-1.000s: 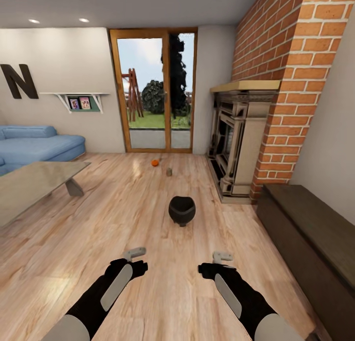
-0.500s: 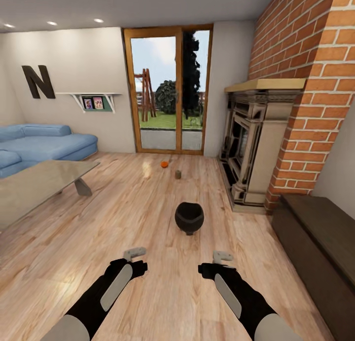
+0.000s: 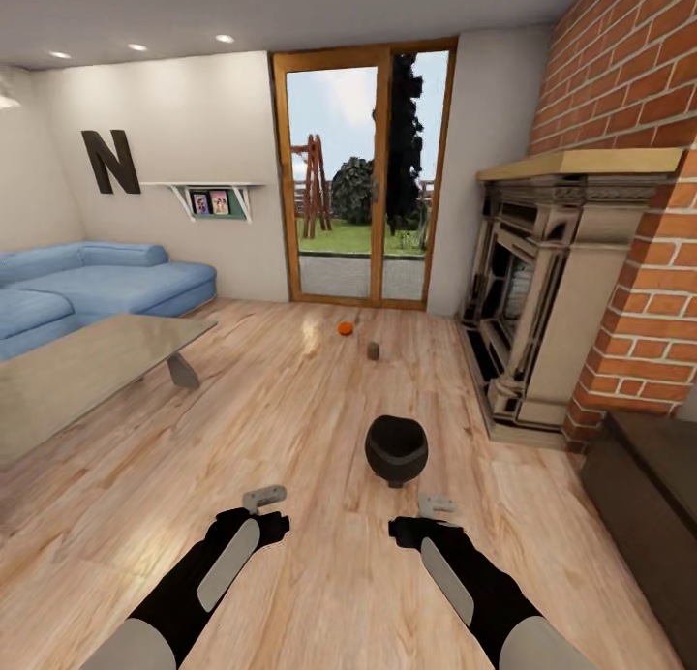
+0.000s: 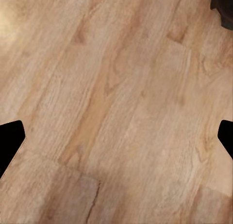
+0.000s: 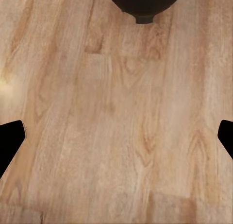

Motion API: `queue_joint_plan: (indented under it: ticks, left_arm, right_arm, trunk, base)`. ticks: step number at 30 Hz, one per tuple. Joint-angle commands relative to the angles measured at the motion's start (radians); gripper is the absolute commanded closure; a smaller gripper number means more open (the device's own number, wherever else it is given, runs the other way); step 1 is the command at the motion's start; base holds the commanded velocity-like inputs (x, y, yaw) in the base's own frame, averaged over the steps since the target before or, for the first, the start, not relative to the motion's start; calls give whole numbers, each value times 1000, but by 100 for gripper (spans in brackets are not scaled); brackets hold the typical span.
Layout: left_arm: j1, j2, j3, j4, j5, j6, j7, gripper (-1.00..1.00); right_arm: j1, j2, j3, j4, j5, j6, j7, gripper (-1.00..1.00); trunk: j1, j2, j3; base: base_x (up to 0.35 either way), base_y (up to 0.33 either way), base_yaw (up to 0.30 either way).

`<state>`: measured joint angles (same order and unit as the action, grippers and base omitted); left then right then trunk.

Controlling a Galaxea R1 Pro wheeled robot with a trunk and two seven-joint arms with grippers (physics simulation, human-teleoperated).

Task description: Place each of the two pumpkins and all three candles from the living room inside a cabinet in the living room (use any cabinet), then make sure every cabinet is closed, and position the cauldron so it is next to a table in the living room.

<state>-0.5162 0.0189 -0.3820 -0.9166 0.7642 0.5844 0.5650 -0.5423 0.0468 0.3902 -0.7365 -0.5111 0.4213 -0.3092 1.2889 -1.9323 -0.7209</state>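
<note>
The black cauldron (image 3: 396, 449) stands on the wood floor just ahead of my right gripper (image 3: 438, 505), slightly to its left; its underside also appears in the right wrist view (image 5: 143, 3). Farther off, near the glass door, lie one orange pumpkin (image 3: 344, 328) and one beige-grey candle (image 3: 373, 350). The dark-brown cabinet (image 3: 644, 476) runs along the right wall, cut off by the picture's edge. My left gripper (image 3: 263, 499) hangs over bare floor. Both grippers are open and empty; the wrist views (image 4: 116, 139) (image 5: 116, 139) show their fingertips wide apart above the boards.
A low grey table (image 3: 77, 370) stands at the left with a blue sofa (image 3: 87, 288) behind it. The carved fireplace (image 3: 542, 292) and brick chimney rise at the right. A glass door (image 3: 363, 176) closes the far wall.
The whole picture has shifted: the camera has moved forward and turned left, so the cauldron sits nearer and the cabinet has slid toward the right edge. Both arms keep their pose.
</note>
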Motion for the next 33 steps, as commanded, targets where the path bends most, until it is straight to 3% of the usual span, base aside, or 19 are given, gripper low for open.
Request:
queue_joint_plan:
  ticks: [1,10,33]
  left_arm:
    - [-1,1,-5,-2,10,0,10,-100]
    - [-1,2,-5,-1,9,0,10,-100]
    - [-1,2,-5,-1,10,0,10,-100]
  right_arm:
    - [-1,-1,4,-2,-10,2,-10,-100]
    - [-1,-1,4,-2,-10,2,-10,-100]
    - [-1,-2,4,-1,-11,0,-10,-100]
  trunk:
    - [1,0,-1]
    - [1,0,-1]
    - [1,0,-1]
  base:
    - [343,-6,267]
    - [315,-130,270]
    - [313,-23,271]
